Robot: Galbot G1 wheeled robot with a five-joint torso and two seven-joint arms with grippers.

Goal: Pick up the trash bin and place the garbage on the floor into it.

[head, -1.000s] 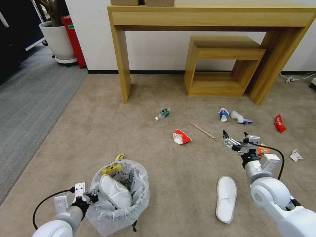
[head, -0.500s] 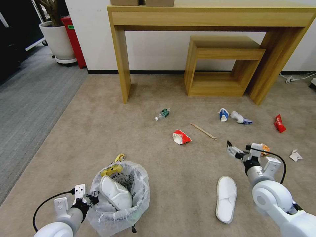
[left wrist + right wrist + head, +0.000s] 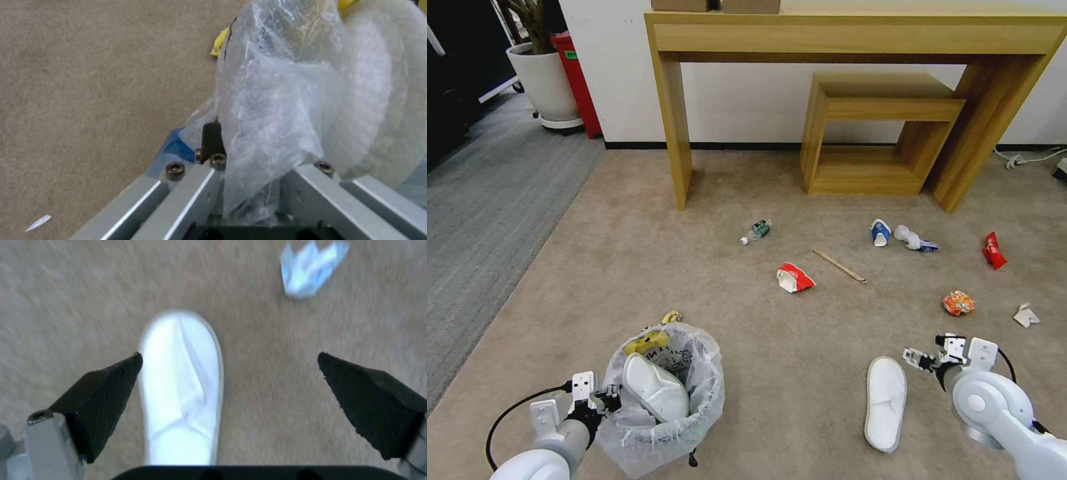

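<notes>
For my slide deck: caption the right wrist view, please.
Open right gripper hovering above a white slipper on the carpet.

The small round trash bin lined with clear plastic sits at lower left, a white slipper in it. A second white slipper lies at lower right on the beige carpet floor, the wooden desk across the top.
</notes>
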